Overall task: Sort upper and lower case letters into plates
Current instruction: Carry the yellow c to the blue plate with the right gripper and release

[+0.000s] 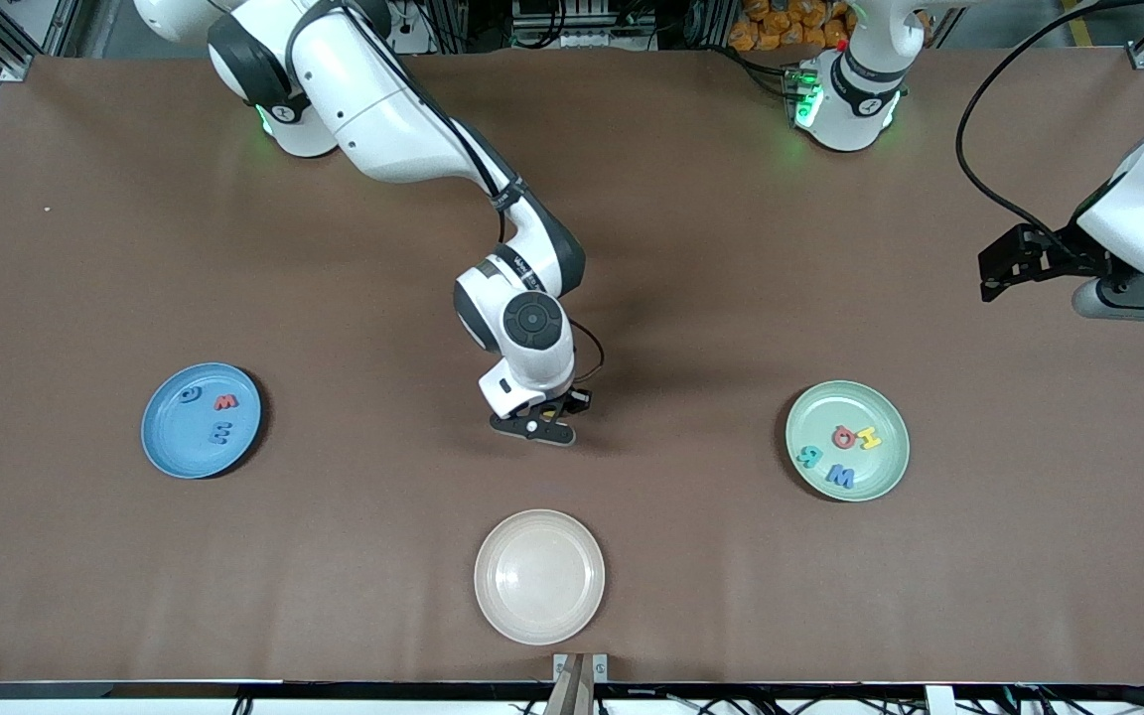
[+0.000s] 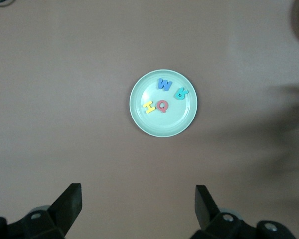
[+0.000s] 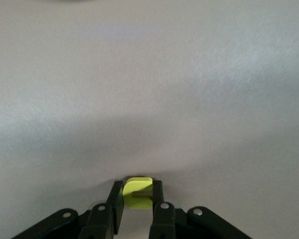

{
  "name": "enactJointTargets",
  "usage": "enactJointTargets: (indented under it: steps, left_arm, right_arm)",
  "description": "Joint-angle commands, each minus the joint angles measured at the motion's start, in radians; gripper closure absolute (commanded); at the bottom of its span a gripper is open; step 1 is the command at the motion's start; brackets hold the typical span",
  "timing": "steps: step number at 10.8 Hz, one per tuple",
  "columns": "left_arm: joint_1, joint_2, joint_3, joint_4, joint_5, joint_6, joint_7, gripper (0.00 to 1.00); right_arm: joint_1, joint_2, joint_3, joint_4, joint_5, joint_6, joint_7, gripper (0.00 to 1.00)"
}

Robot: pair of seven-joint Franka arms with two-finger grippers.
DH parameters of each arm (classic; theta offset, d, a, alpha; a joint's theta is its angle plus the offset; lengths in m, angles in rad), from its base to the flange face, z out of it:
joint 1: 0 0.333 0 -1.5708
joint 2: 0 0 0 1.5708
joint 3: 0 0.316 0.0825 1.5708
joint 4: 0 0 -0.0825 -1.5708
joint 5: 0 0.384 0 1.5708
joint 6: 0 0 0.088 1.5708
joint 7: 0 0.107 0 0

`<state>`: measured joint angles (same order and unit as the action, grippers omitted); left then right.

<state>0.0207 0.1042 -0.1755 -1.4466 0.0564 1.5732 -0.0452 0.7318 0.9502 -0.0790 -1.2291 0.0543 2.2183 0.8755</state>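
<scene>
The cream plate (image 1: 539, 576) sits at six o'clock of the table (image 1: 691, 248); above it, at centre, the right gripper (image 3: 137, 201) pinches a yellow letter (image 3: 137, 191) against the tabletop. The blue plate (image 1: 167, 447) at nine o'clock holds three letters, the pale green plate (image 1: 880, 412) at three o'clock four. At two o'clock the left gripper (image 2: 138, 201) waits aloft, jaws spread wide.

Cream-beige plate (image 1: 539, 577) on brown table (image 1: 691, 248), nearest front camera.

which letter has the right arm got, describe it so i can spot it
Find the cream plate at the table's edge nearest the front camera; the right gripper sits just farther in, shut on a yellow letter. It is the only letter outside the blue plate and green plate.
</scene>
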Motion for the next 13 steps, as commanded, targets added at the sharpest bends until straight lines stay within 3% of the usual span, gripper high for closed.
enactJointTargets:
  steps: [1, 4, 6, 10, 11, 13]
  left_arm:
    - [0.012, -0.018, -0.006, -0.006, -0.030, -0.036, 0.018, 0.00]
    - [0.011, -0.041, -0.001, -0.032, -0.044, -0.042, 0.021, 0.00]
    - [0.013, -0.064, -0.001, -0.066, -0.050, -0.039, 0.021, 0.00]
    - [0.013, -0.097, 0.004, -0.110, -0.052, -0.036, 0.018, 0.00]
    - [0.004, -0.098, 0.022, -0.110, -0.053, -0.038, 0.009, 0.00]
    - [0.008, -0.098, 0.025, -0.110, -0.061, -0.038, 0.022, 0.00]
  right_arm:
    - [-0.064, -0.037, 0.013, 0.007, 0.004, -0.051, -0.080, 1.00]
    - [-0.205, -0.073, 0.013, -0.003, 0.006, -0.129, -0.191, 1.00]
    - [-0.322, -0.094, -0.001, -0.004, -0.007, -0.230, -0.385, 1.00]
    - [-0.610, -0.131, -0.016, -0.015, -0.013, -0.295, -0.833, 1.00]
    - [-0.647, -0.140, -0.024, -0.019, -0.017, -0.293, -0.937, 1.00]
    - [-0.654, -0.178, -0.066, -0.082, -0.072, -0.269, -0.964, 1.00]
